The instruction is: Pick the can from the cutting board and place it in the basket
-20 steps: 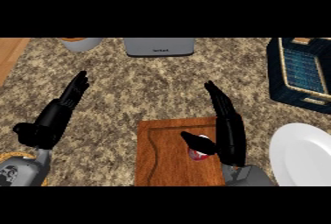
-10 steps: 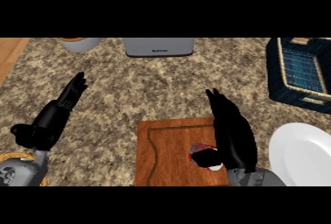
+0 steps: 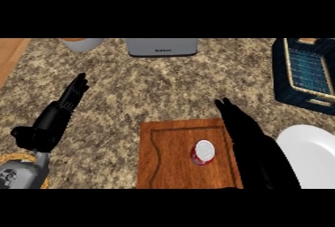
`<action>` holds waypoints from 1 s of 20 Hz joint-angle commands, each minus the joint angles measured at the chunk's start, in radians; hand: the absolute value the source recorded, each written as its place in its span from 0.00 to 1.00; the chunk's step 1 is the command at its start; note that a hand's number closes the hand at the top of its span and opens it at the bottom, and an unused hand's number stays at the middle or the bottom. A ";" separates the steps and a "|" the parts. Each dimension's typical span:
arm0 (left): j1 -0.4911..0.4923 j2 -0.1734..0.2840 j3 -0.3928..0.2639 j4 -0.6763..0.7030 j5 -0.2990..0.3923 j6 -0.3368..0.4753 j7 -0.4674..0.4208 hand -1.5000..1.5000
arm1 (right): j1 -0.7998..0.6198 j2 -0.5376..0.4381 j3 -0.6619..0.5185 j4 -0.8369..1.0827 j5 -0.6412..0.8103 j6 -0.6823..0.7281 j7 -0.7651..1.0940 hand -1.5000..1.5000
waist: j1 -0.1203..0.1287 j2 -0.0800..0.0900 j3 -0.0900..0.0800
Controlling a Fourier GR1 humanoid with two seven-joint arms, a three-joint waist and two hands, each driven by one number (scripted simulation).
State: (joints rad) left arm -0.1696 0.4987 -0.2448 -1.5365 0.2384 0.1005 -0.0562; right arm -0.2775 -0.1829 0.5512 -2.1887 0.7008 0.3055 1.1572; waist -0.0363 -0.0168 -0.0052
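Note:
A small red can (image 3: 203, 154) with a white top stands upright on the wooden cutting board (image 3: 167, 159) at the lower middle. My right hand (image 3: 252, 142) lies just right of the can with straight fingers pointing away over the board's right edge; the can is uncovered and not held. The dark blue basket (image 3: 307, 73) with a tan rim sits at the far right. My left hand (image 3: 56, 117) rests open at the left, fingers pointing up, well away from the board.
A white plate (image 3: 314, 155) lies at the lower right beside the right hand. A grey appliance (image 3: 161, 46) and a pale bowl (image 3: 83, 43) stand along the counter's back edge. A wooden strip (image 3: 9, 55) borders the counter at the left.
My right hand has shifted right and back off the can, so the can's white top now shows in full. The left hand has barely moved.

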 commanded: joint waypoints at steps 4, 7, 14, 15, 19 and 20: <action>0.002 -0.020 -0.011 -0.027 -0.024 0.009 0.008 0.50 | -0.038 0.016 -0.021 -0.146 -0.034 0.224 0.309 0.00 | 0.025 0.008 0.001; -0.016 -0.016 -0.001 -0.061 -0.018 0.004 0.055 0.50 | 0.086 -0.003 -0.026 -0.179 0.008 0.154 0.241 0.00 | 0.025 0.010 0.004; 0.013 -0.032 0.036 -0.030 -0.019 -0.047 0.003 0.50 | 0.123 0.051 -0.024 -0.022 0.123 0.024 0.053 0.00 | 0.038 0.015 0.005; 0.011 -0.034 0.036 -0.012 -0.030 -0.055 -0.023 0.50 | 0.192 0.048 0.035 -0.076 0.164 0.032 0.080 0.00 | 0.031 0.014 0.005; -0.013 -0.060 0.051 0.005 -0.054 -0.073 -0.017 0.50 | 0.168 0.098 -0.002 -0.004 0.218 0.023 0.000 0.00 | 0.036 0.016 0.005; 0.021 -0.039 0.064 -0.013 -0.034 -0.097 -0.021 0.50 | 0.186 0.057 -0.087 0.050 0.199 -0.019 -0.101 0.00 | 0.039 0.017 0.005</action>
State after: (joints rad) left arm -0.1695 0.4525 -0.2051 -1.5379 0.1975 0.0393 -0.0700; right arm -0.1026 -0.1258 0.5283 -2.2230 0.8726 0.3480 1.0684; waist -0.0031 -0.0017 -0.0005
